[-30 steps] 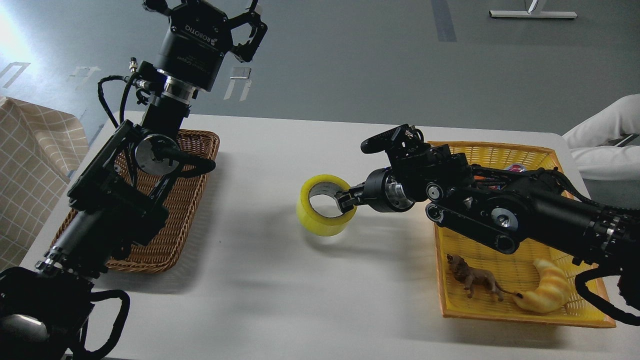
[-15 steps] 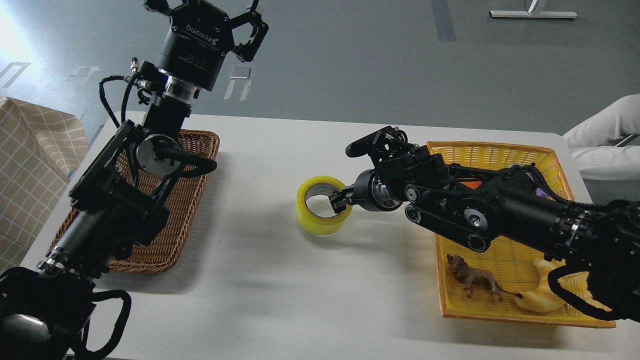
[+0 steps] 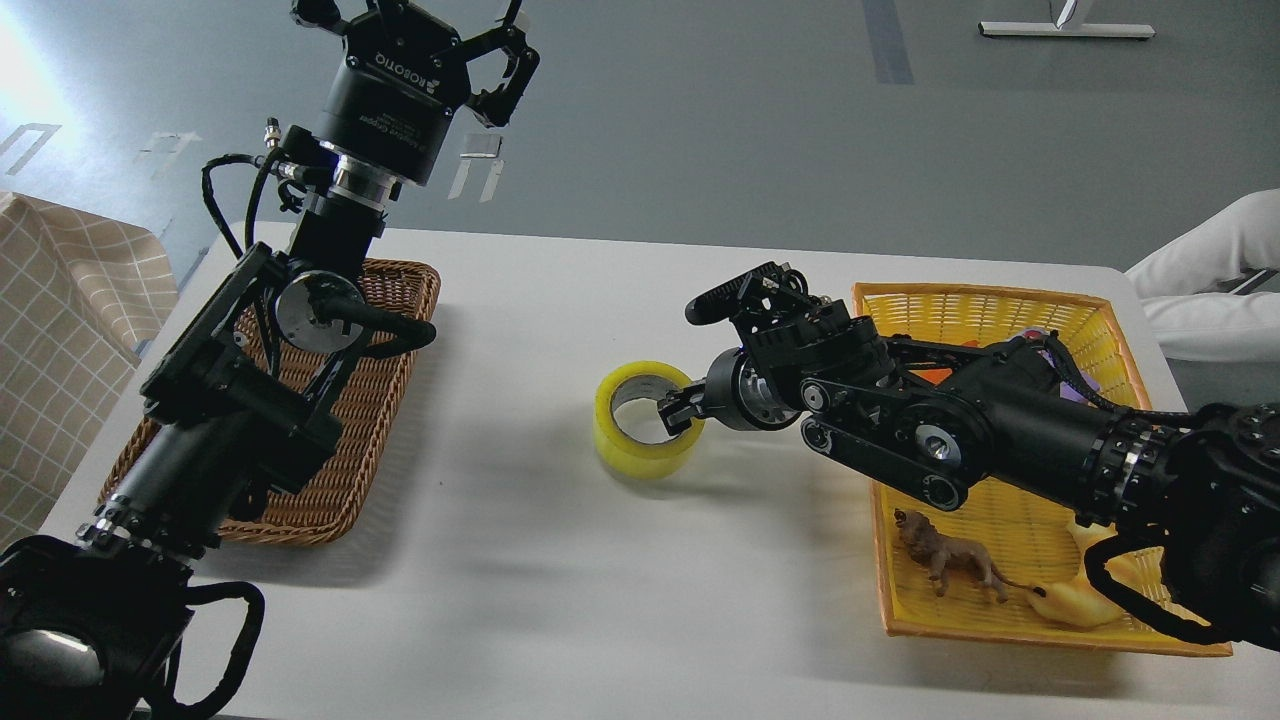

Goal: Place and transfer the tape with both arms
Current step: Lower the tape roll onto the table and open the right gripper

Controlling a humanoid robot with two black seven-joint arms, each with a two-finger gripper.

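Since the earlier frames our right arm has barely moved, the tape [image 3: 645,420] staying about where it was; it now sits on the desk [image 3: 560,600] near centre. Our right hand [image 3: 680,408] is clamped on the roll's right wall, one finger inside the grey-white core, one outside. Our left hand [image 3: 440,40] is raised at 11 o'clock above the brown wicker basket [image 3: 390,330], fingers spread, holding nothing; "ROBOTIQ" reads on its body, the smaller print below not legible. At 3 o'clock the yellow basket [image 3: 1000,310] holds a lion figure [image 3: 950,562] and a croissant toy [image 3: 1075,600].
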